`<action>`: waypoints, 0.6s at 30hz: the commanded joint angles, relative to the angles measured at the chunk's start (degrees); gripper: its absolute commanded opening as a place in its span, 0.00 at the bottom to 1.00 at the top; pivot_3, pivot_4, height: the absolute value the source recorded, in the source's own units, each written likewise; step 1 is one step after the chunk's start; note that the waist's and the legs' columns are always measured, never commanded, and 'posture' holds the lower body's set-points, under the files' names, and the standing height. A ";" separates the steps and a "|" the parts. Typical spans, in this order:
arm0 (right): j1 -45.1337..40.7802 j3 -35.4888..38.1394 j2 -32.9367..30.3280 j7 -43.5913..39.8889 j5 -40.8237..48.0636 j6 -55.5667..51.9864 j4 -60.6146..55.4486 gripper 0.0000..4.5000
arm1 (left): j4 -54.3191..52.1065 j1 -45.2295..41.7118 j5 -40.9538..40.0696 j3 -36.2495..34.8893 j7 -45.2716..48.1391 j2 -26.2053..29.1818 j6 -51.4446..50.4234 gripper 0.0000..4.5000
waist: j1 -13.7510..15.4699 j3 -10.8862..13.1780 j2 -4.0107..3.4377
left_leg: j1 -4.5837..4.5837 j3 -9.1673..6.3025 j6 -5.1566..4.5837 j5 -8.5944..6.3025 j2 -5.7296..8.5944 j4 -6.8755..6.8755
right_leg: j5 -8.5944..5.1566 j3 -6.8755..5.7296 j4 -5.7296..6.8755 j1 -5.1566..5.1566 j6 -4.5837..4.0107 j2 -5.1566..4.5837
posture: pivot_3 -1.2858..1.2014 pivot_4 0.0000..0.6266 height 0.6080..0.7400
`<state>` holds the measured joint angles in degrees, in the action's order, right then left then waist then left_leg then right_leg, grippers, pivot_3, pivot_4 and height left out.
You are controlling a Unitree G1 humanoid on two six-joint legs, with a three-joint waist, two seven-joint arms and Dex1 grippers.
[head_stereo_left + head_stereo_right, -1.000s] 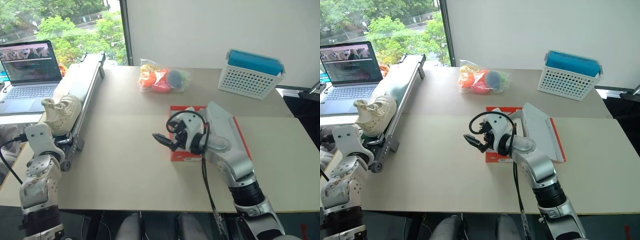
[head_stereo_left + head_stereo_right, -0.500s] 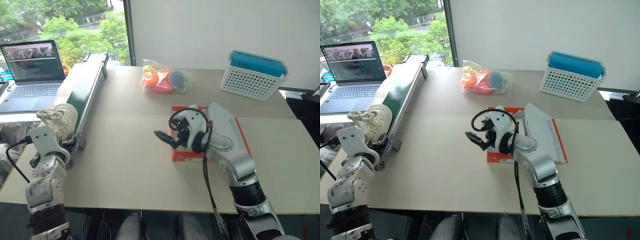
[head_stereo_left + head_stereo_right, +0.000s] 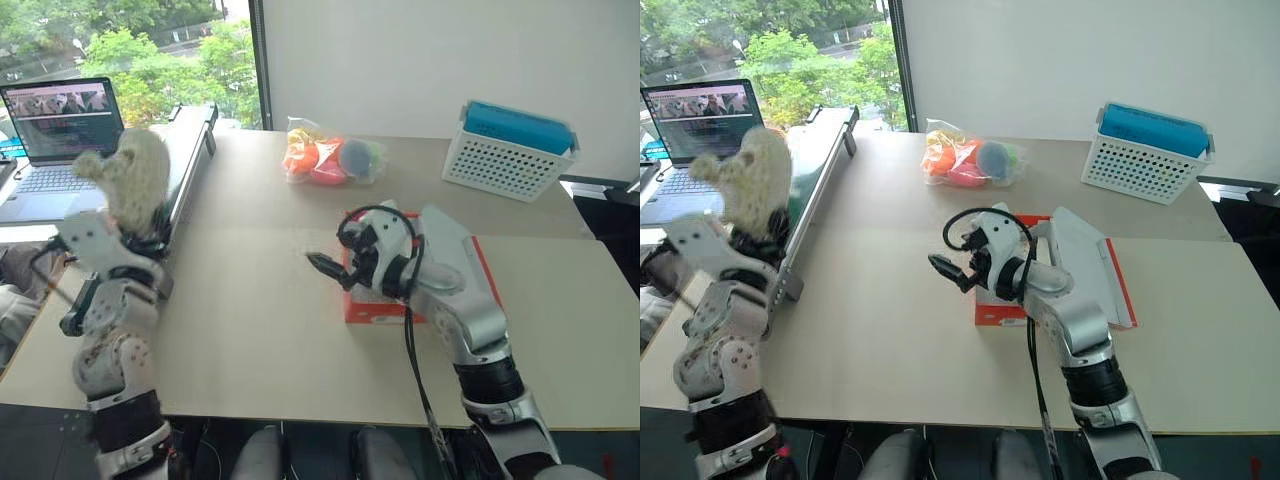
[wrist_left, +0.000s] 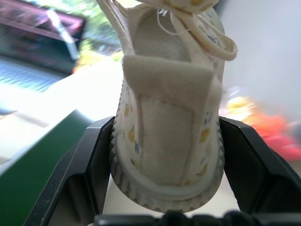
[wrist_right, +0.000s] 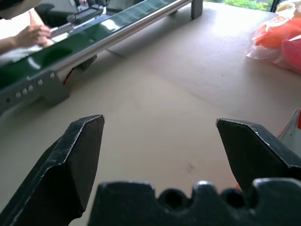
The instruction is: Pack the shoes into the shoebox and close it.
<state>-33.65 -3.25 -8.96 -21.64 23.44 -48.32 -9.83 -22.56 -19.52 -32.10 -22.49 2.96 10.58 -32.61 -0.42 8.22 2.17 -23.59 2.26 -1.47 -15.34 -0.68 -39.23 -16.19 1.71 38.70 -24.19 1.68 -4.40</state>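
Observation:
My left gripper [image 4: 165, 126] is shut on a cream-beige shoe [image 3: 135, 175] and holds it upright in the air above the green conveyor at the table's left side. The shoe [image 4: 167, 117] is clamped by its sole end between both fingers. The red-orange shoebox [image 3: 372, 308] lies at the table's middle right, its lid [image 3: 450, 250] tilted up with the white inside showing. My right gripper [image 3: 325, 266] hovers just left of the box's front corner, pointing left, open and empty [image 5: 160, 122]. My right arm hides most of the box's inside.
A green conveyor [image 3: 185, 150] runs along the table's left edge, with a laptop [image 3: 60, 125] beyond it. A bag of coloured balls [image 3: 325, 158] and a white perforated basket [image 3: 510, 150] stand at the back. A person's hand [image 5: 30, 35] is near the conveyor.
My left gripper has shut on the shoe and lifted it off the conveyor, up and to the right, turning it upright. The right gripper has stayed open and has barely moved.

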 commanded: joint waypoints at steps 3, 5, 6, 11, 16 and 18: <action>-14.27 28.49 14.38 18.39 27.29 -18.47 11.19 1.00 | -7.61 1.49 -15.81 8.99 3.81 -3.46 -12.17 0.69 | -0.86 0.01 -0.01 | 0.05 0.00 -0.02 0.00 -0.05 0.01 | 0.01 0.10 0.18 -0.07 -0.03 0.08 | 0.52 0.24 1.00; -19.02 34.09 15.70 22.15 35.56 -24.07 12.68 1.00 | -8.86 3.15 -16.15 12.23 5.27 -2.54 -14.07 0.69 | -0.89 0.03 -0.05 | 0.04 -0.01 -0.01 0.00 -0.10 0.03 | 0.01 0.06 0.19 -0.10 -0.03 0.11 | 0.52 0.24 1.00; -20.29 35.48 15.79 24.14 38.13 -25.72 13.01 1.00 | -9.11 3.55 -16.19 13.03 5.38 -2.02 -14.48 0.69 | -1.01 0.03 -0.05 | 0.04 -0.01 -0.01 0.00 -0.08 0.05 | 0.01 0.03 0.22 -0.11 -0.03 0.11 | 0.52 0.24 1.00; -21.33 36.80 17.37 34.14 44.53 -28.11 12.74 1.00 | -8.55 3.11 -16.41 15.27 5.45 -1.45 -14.35 0.69 | -1.57 0.01 -0.11 | 0.09 0.04 0.00 0.04 -0.09 0.05 | 0.01 0.06 0.19 -0.05 -0.04 0.16 | 0.52 0.24 1.00; -20.66 36.15 17.54 39.88 50.70 -26.37 11.80 1.00 | -7.48 2.78 -16.59 15.68 5.16 -1.66 -14.72 0.69 | -1.87 0.02 -0.11 | 0.08 0.08 -0.10 0.08 -0.04 0.05 | 0.01 0.10 0.17 -0.04 -0.04 0.15 | 0.52 0.24 1.00; -20.22 36.15 17.57 42.06 53.77 -24.99 11.45 1.00 | -7.11 2.65 -16.73 15.22 4.96 -1.74 -14.74 0.69 | -1.93 0.02 -0.11 | 0.07 0.08 -0.09 0.08 -0.04 0.06 | 0.01 0.10 0.17 -0.04 -0.03 0.16 | 0.52 0.24 1.00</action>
<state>-52.15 34.14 5.17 19.35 71.47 -75.69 4.53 -29.20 -16.02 -47.34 -10.03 6.93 9.01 -46.37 -2.35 8.23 2.06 -23.53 2.35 -1.57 -15.27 -0.72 -39.17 -16.18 1.81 38.86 -24.23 1.64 -4.24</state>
